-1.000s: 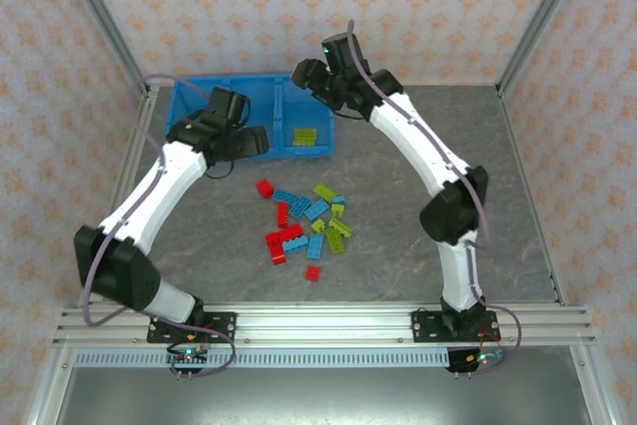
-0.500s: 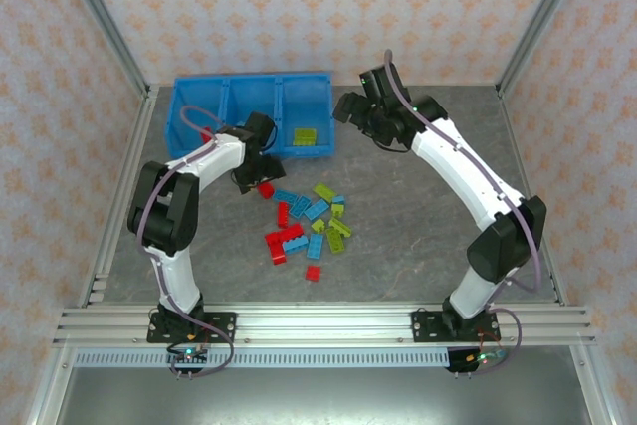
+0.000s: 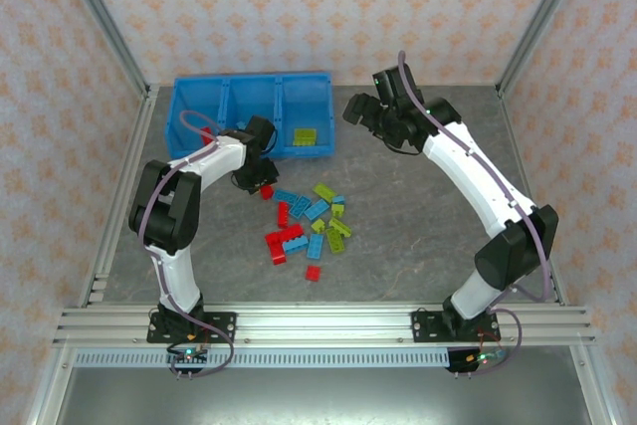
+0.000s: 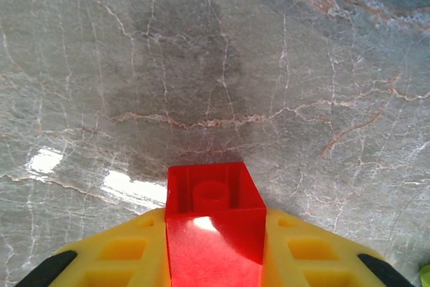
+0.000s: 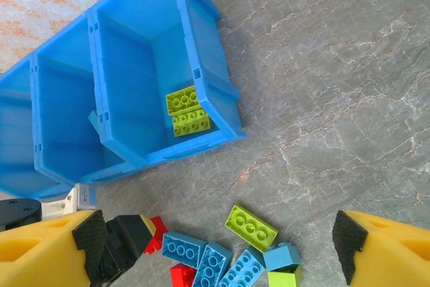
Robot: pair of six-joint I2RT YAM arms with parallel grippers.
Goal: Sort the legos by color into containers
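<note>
Holding small red studded plastic brick (image 4: 213,199) in left tool (image 4: 215,260) (right tool (image 5: 216,236) wide, two o'clock); shallow pinch, may slip on lifting.

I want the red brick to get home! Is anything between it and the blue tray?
No loose bricks lie between. The left gripper is shut on the red brick, close to the blue tray; it probably just has to be lifted over the tray's front wall.
</note>
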